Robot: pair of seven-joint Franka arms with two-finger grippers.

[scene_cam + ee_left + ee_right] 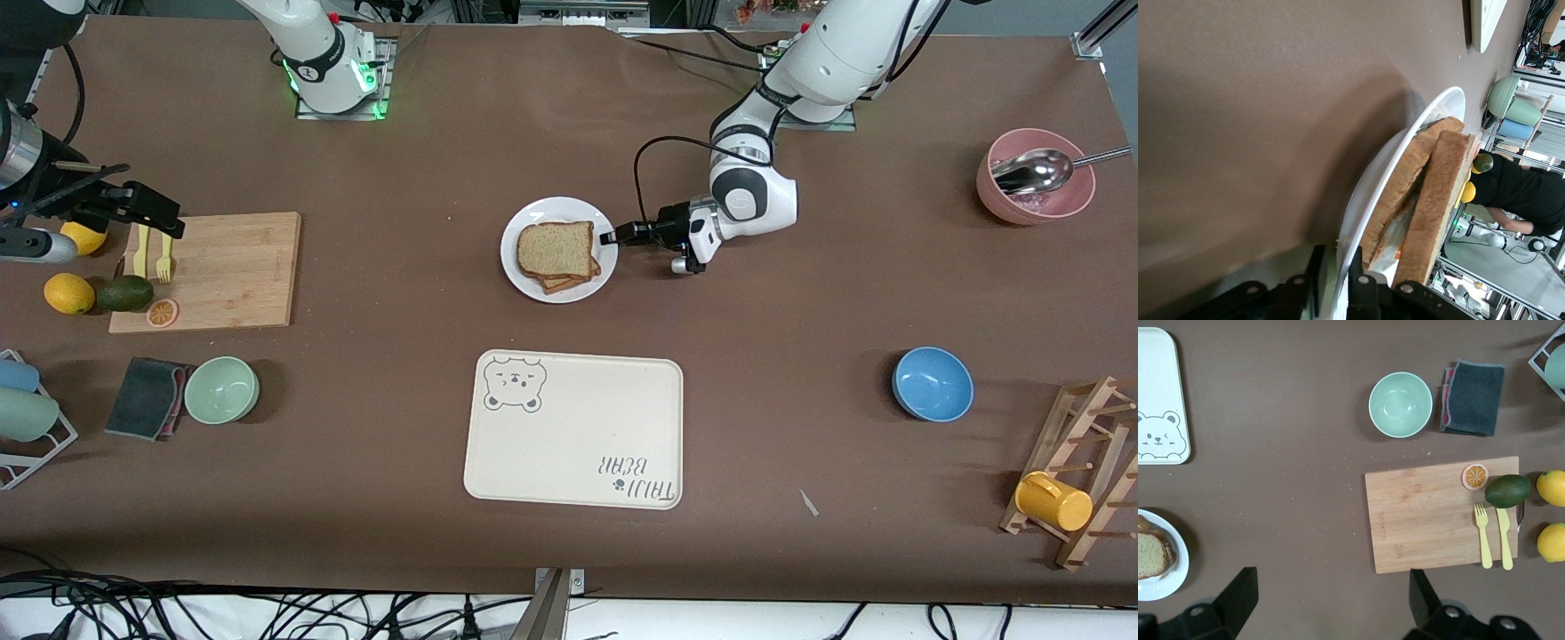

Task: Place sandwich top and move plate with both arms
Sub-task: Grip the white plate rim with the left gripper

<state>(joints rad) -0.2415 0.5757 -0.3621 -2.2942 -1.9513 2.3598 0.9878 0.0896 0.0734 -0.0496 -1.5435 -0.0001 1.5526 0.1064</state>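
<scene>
1. my main worry was the left hand [612,236]: its fingers [1313,273] straddled only the thin rim of the plate [513,267], one below and one above, closing on it but not yet visibly tight. a pinch that shallow could let the plate tip or slide out if i lifted from one edge alone.
2. the sandwich top [556,248] already lay on the stack just past that hand's fingertips, sitting slightly askew on the slices under it. any tilt of the plate would likely shear the slices apart or spill them onto the bench [800,400].
3. the right hand [1328,603] was nowhere near the plate; it hung over the end of the cutting board [222,267] at its own arm's end of the bench, fingers spread wide and holding nothing. moving before it took the plate's free edge would be the likeliest cause of a drop.
4. pose: the left arm reached in low, wrist bent so its hand lay nearly flat against the plate's rim; the right arm waited, hand pointing down.
</scene>
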